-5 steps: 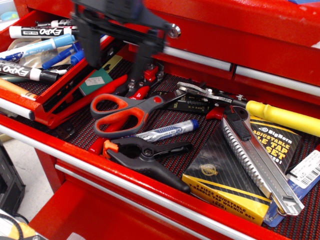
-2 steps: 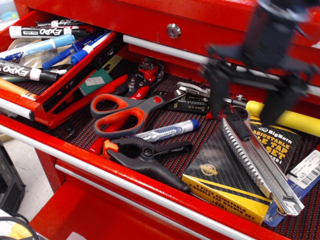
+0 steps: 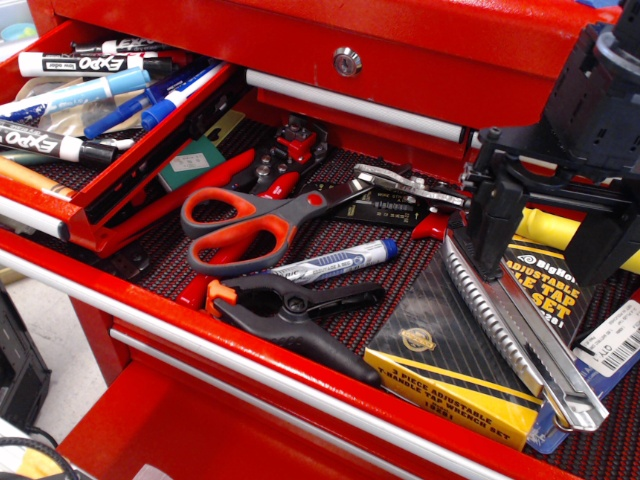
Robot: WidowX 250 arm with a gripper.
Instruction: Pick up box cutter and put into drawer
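The box cutter (image 3: 522,340), slim silver metal with a ribbed edge, lies diagonally on a black-and-yellow tap wrench package (image 3: 445,350) at the right of the open red drawer (image 3: 200,330). My gripper (image 3: 545,270) is black, open and empty. It hangs over the cutter's upper end with one finger (image 3: 488,235) on the cutter's top left and the other (image 3: 608,250) to its right. The left finger hides the cutter's black slider end. I cannot tell whether it touches the cutter.
Orange-handled scissors (image 3: 255,225), a blue-capped marker (image 3: 335,263) and a black clamp (image 3: 295,310) lie in the drawer's middle. A yellow-handled tool (image 3: 545,228) sits behind my gripper. Pliers (image 3: 400,190) lie at the back. A smaller open drawer with Expo markers (image 3: 70,100) is at the upper left.
My gripper has swept from the upper left across to the right and come down over the box cutter's upper end. The box cutter and other tools have not moved.
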